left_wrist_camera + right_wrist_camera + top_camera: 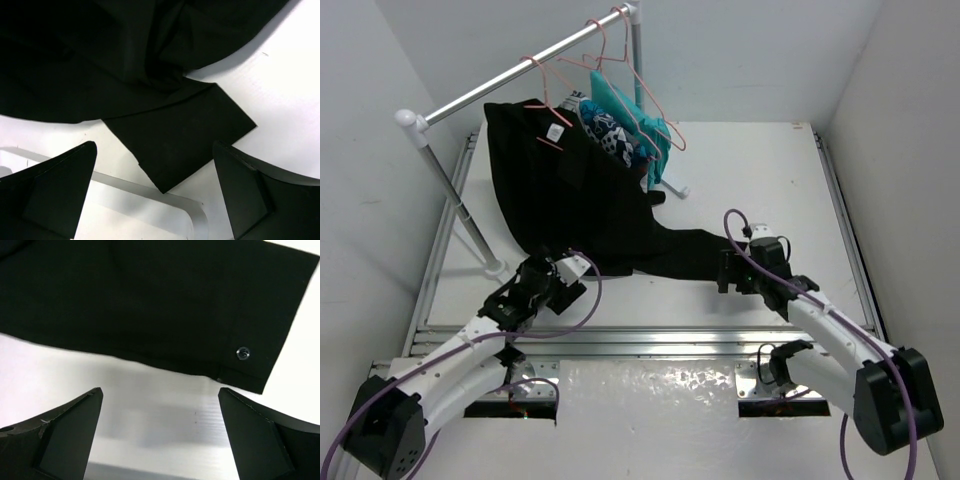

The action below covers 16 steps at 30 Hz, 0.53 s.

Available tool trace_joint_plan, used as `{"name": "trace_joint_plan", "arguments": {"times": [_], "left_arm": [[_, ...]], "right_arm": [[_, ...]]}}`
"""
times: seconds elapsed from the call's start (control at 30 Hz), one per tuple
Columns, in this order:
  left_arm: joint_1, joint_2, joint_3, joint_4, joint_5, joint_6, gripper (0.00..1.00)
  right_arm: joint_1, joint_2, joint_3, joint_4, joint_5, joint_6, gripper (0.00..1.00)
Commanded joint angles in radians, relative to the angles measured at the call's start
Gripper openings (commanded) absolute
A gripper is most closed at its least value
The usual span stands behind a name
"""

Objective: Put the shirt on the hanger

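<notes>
Rack-side, mid-task: the black shirt (570,200) hangs by its collar end from the rail (510,85), its white label (556,131) showing just beside the lower wire of a pink hanger (546,100) hooked there. The rest of the cloth slopes down and spreads across the white desk (770,180). A patterned garment (610,135) and a teal garment (625,105) hang further along the rail, to the shirt's right.

The left end effector (154,150) stands with its jaws wide apart and empty over a loose squared corner of cloth at the shirt's near edge. The right end effector (160,392) is likewise spread and holding nothing, poised just short of a sleeve's cuff, where a small button (243,353) marks the corner.

From overhead it cannot be told whether the hanger sits inside both shoulders or only catches the neck. The step in hand looks like dressing and settling the shirt on the hanger rather than first pickup, with much of the task seemingly behind.

The next move likely calls for each arm to close on the cloth edge before it and lift evenly. That would take the shirt's weight off the desk and let the hanger be checked without dragging the collar off the wire.
</notes>
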Motion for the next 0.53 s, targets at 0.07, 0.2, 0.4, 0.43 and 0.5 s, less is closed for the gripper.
{"name": "trace_joint_plan", "arguments": {"times": [0.07,0.2,0.4,0.43,0.5], "left_arm": [[0.014,-0.007,0.003,0.134,-0.059,-0.057,1.0],[0.015,-0.013,0.0,0.14,-0.073,-0.065,0.99],[0.015,-0.03,-0.001,0.135,-0.073,-0.066,1.0],[0.017,-0.03,0.0,0.137,-0.073,-0.066,1.0],[0.015,-0.029,0.0,0.137,-0.073,-0.068,0.99]], "right_arm": [[-0.021,-0.016,-0.051,0.189,0.087,0.08,0.99],[-0.021,0.004,-0.039,0.131,0.247,0.171,0.99],[-0.02,-0.034,-0.091,0.167,0.227,0.112,0.99],[-0.021,-0.051,-0.102,0.193,0.226,0.114,0.99],[-0.02,-0.065,-0.119,0.209,0.233,0.121,0.99]]}}
